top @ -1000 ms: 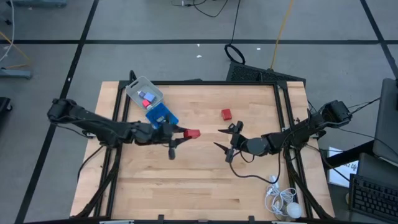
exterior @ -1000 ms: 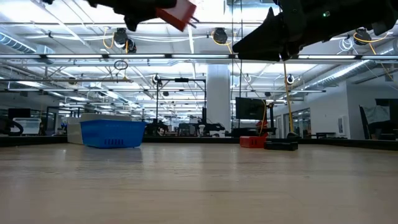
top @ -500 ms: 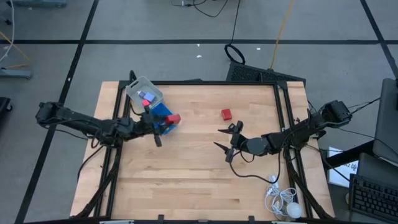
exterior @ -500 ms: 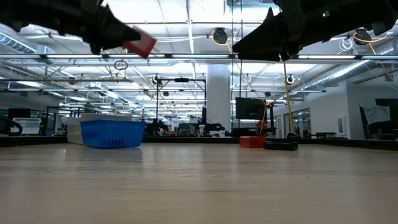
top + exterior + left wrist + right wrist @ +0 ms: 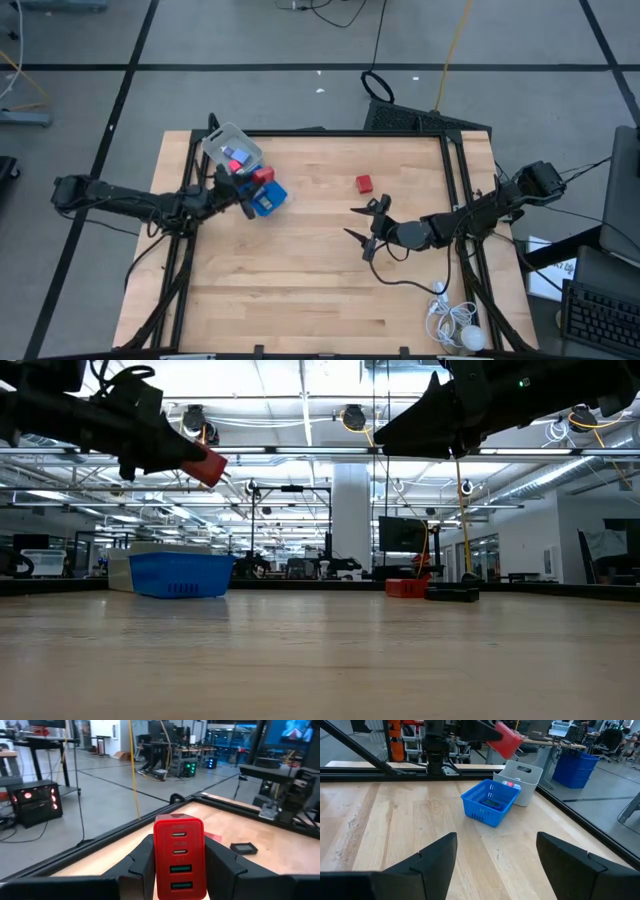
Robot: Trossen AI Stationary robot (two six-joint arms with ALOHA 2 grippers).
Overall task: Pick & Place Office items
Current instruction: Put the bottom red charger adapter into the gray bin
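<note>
My left gripper (image 5: 257, 181) is shut on a red block with a column of ports on its face (image 5: 179, 857). It hangs in the air over the blue tray (image 5: 266, 197), beside the pale box (image 5: 232, 150) at the table's far left. A second red block (image 5: 364, 183) lies flat on the table, right of centre. A dark rectangular piece with a pale centre (image 5: 244, 848) also lies on the wood. My right gripper (image 5: 362, 222) hovers open near the table's middle right, with nothing between its fingers. My left gripper pinches the red block's two long sides (image 5: 158, 870) between its two fingers (image 5: 142, 865). The fingers come nearly level from the table's left side. The block's ported face points back toward the wrist, and the block is lifted clear (image 5: 205, 463), high above the tray.
The pale box holds small coloured pieces, and the blue tray (image 5: 490, 801) holds a dark one. A white corded gadget (image 5: 455, 325) lies at the near right corner. Black frame rails run along the table's edges. Bare wood (image 5: 300, 290) fills the near half.
My left gripper has drawn back toward the table's far left corner with the red block, from near the centre to over the blue tray. It has sunk lower and rolled a little, and the block stays clear of everything.
</note>
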